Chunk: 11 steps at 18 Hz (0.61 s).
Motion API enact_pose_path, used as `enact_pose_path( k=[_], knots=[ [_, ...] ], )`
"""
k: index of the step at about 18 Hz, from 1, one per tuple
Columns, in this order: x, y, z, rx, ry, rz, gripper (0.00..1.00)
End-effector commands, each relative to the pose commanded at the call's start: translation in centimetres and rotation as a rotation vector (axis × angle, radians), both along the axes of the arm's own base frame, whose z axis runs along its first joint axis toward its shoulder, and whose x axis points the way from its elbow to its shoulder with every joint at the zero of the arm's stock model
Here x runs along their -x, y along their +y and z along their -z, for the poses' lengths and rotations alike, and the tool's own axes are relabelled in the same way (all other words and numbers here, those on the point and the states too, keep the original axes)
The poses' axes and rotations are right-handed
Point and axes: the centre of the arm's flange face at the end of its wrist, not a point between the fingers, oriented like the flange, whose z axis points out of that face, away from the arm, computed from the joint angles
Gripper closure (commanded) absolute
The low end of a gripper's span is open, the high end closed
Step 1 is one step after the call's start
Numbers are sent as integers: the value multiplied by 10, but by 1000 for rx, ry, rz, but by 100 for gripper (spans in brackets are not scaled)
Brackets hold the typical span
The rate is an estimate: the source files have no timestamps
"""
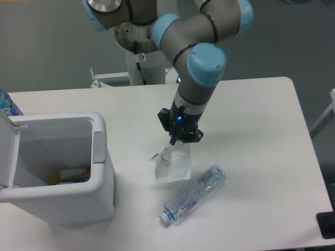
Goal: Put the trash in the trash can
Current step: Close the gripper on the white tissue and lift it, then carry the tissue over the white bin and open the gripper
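From the fixed camera, the only view, the end effector [179, 140] points down over the middle of the worktop [251, 120] with its fingers pinched on the top edge of the crumpled white wrapper [171, 164], which hangs below it; whether the wrapper's lower edge touches the worktop I cannot tell. Gripping it by the upper edge lets the limp piece dangle free, which should make it easy to carry over a rim and drop. The crushed clear bottle [192, 195], red-and-white label showing, lies on its side just beside the wrapper toward the front edge, shifted a little but not gripped, so it looks like the second item to fetch. The trash can [99, 178] stands at the left with its hinged lid [7, 151] swung open and a grey push tab [98, 147] on the near rim; some coloured rubbish already sits in the bottom. Its open mouth faces up, well apart from the wrapper, so the likely next move is a lift and a carry leftward. A blue-patterned bottle [7, 106] peeks in behind the lid.
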Motion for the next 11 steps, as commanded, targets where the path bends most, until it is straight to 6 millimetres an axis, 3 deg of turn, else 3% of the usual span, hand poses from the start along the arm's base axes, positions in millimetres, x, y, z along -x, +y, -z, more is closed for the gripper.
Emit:
enact_pose_path(
  k=[5, 9, 11],
  knots=[
    [24, 4, -92, -241, -128, -211, 100],
    [14, 14, -113, -294, -161, -279, 100],
    [-9, 15, -131, -316, -186, -287, 100]
  ],
)
